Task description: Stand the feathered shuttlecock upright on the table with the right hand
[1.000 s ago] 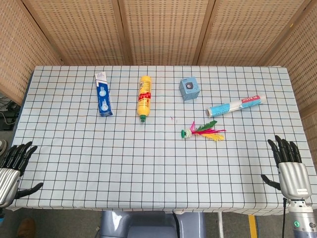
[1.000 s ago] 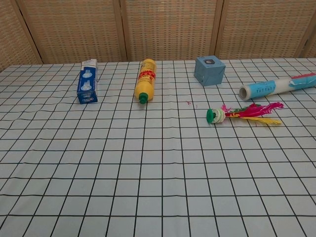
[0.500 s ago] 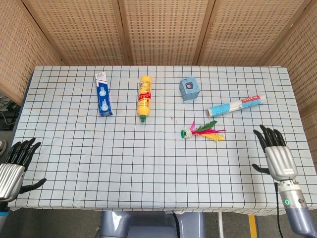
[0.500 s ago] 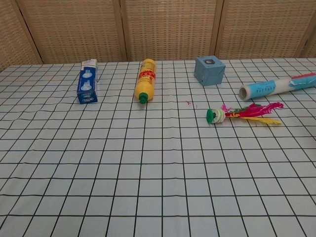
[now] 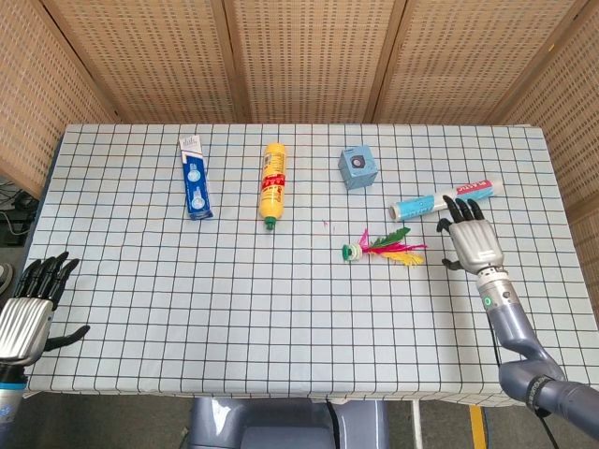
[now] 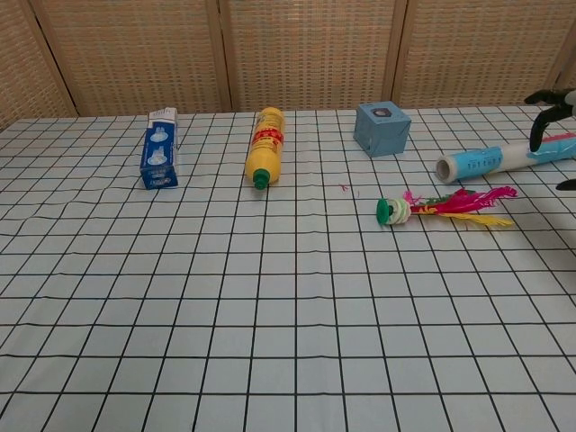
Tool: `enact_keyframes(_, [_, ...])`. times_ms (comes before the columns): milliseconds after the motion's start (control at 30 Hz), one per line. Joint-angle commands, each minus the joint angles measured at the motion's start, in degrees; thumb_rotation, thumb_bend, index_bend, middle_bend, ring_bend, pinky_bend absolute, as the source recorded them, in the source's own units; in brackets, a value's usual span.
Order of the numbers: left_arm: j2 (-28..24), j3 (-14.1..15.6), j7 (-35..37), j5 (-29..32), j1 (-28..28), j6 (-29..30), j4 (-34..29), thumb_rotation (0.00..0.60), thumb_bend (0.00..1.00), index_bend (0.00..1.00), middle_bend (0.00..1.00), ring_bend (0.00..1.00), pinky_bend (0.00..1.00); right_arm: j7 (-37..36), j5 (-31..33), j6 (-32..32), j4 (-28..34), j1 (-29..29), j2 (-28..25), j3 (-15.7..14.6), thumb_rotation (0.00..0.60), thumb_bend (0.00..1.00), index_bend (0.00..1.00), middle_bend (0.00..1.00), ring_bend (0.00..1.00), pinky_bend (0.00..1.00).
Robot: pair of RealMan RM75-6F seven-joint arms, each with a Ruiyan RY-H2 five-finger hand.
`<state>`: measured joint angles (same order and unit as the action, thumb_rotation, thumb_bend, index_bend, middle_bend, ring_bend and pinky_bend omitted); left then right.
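Observation:
The feathered shuttlecock [image 5: 384, 248] [image 6: 439, 206] lies on its side on the checked tablecloth, green-and-white base to the left, pink, yellow and green feathers fanning right. My right hand [image 5: 470, 238] [image 6: 553, 108] hovers just right of the feathers, fingers apart, holding nothing; the chest view catches only its dark fingertips at the right edge. My left hand [image 5: 30, 309] sits at the table's near left corner, fingers spread and empty, seen only in the head view.
A rolled blue-and-white tube [image 5: 445, 199] [image 6: 504, 158] lies just behind the shuttlecock, close to my right hand. A blue cube [image 5: 357, 167] [image 6: 382, 128], a yellow bottle [image 5: 272, 182] [image 6: 264, 145] and a blue carton [image 5: 194, 177] [image 6: 159, 148] lie along the back.
My right hand has moved from the near right edge forward and left, ending beside the shuttlecock's feathers and entering the chest view. The left hand has shifted only slightly.

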<state>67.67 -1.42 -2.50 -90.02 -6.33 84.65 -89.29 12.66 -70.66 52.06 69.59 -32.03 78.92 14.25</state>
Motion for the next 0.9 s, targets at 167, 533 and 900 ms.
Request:
enact_keyframes(167, [1.23,-0.59,-2.31,2.1,-1.06,-2.26,0.34,0.6,0.0,0.0,0.0,0.0,0.0,-0.33,-0.4,-3.04,-6.92,-3.74,6.43,-1.63,0.6,0.47,0.45,0.0,0.0,0.0])
enact_keyframes(533, [1.29,-0.59,-2.78,3.05,-1.18,-2.45,0.25,0.6,0.0,0.0,0.0,0.0,0.0,0.93,-1.23,-3.15,-12.47,-6.06,11.17,-3.24,0.6,0.51,0.48,0.0,0.0,0.0])
enact_keyframes(900, [1.19,-0.62,-2.51,3.63,-1.32,-2.59,0.34,0.6,0.0,0.0,0.0,0.0,0.0,-0.29,-1.94,-2.76,-16.33,-6.76,13.03,-4.2,0.6,0.52,0.56,0.0,0.0,0.0])
